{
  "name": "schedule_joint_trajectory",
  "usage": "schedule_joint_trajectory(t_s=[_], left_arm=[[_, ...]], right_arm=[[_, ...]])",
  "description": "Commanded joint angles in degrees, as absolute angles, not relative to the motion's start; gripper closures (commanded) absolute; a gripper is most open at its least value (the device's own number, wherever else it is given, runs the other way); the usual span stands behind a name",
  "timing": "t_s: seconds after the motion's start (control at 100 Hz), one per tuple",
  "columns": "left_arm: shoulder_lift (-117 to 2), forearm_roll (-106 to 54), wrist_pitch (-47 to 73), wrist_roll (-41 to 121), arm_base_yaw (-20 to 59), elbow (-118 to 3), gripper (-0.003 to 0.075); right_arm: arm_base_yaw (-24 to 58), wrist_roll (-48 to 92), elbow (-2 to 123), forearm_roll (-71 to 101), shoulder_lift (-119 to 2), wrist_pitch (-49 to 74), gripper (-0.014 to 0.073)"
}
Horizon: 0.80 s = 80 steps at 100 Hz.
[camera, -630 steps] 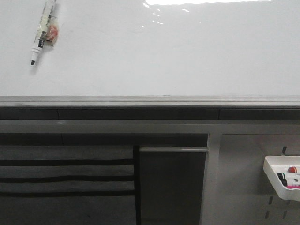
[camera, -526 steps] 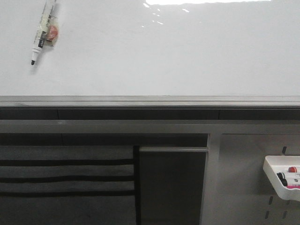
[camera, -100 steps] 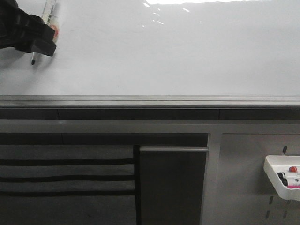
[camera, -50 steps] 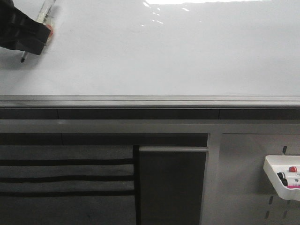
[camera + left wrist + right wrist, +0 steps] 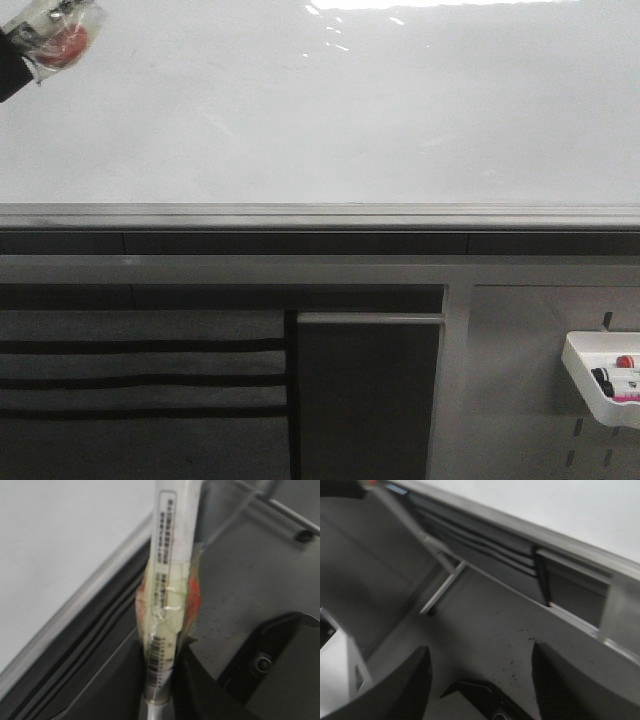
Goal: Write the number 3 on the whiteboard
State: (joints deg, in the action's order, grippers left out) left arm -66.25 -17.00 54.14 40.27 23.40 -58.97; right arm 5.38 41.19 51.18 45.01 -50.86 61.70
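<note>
The whiteboard (image 5: 360, 110) fills the upper half of the front view, glossy and blank; no number 3 shows on it. At its top left corner my left gripper (image 5: 8, 72) shows only as a dark edge, with the taped part of a white marker (image 5: 55, 30) and its red patch. In the left wrist view the left gripper (image 5: 161, 685) is shut on the marker (image 5: 170, 565), which stands out straight from between the fingers. My right gripper (image 5: 480, 680) is open and empty, away from the board, over a grey surface.
The board's grey metal lower edge (image 5: 320, 215) runs across the front view. Below it are dark slatted panels (image 5: 140, 380) and a grey perforated panel (image 5: 520, 380) bearing a white tray (image 5: 585, 375) with markers at the right edge.
The marker was stuck to the board at upper left. My left gripper came in from the left, closed on it and carried it up and left, off its spot.
</note>
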Motion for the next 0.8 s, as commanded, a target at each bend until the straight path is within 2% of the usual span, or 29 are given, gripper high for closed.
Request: schedule_joint_trajectory(t_s=[0.0, 0.11, 0.37, 0.62, 0.79], left_arm=[[-64.86, -24.85, 58.41, 47.20, 25.99, -61.86, 0.0738], [-64.97, -25.84, 61.13, 48.80, 29.65, -61.93, 0.0738], [-64.97, -25.46, 61.32, 49.82, 38.78, -61.93, 0.0738], [-64.97, -25.46, 61.22, 49.82, 40.44, -61.93, 0.0738], [-64.97, -25.42, 61.22, 49.82, 40.44, -61.93, 0.0738]], right_arm=[[6.32, 49.60, 56.22, 51.84, -54.56, 65.91, 0.0200], [10.09, 52.79, 60.80, 50.74, -59.11, 68.05, 0.0200], [25.69, 53.21, 71.11, 41.80, -68.00, 66.63, 0.0200], [36.43, 57.75, 74.89, 39.62, -74.17, 62.64, 0.0200], [40.38, 58.12, 75.26, 39.62, -76.10, 59.84, 0.0200]])
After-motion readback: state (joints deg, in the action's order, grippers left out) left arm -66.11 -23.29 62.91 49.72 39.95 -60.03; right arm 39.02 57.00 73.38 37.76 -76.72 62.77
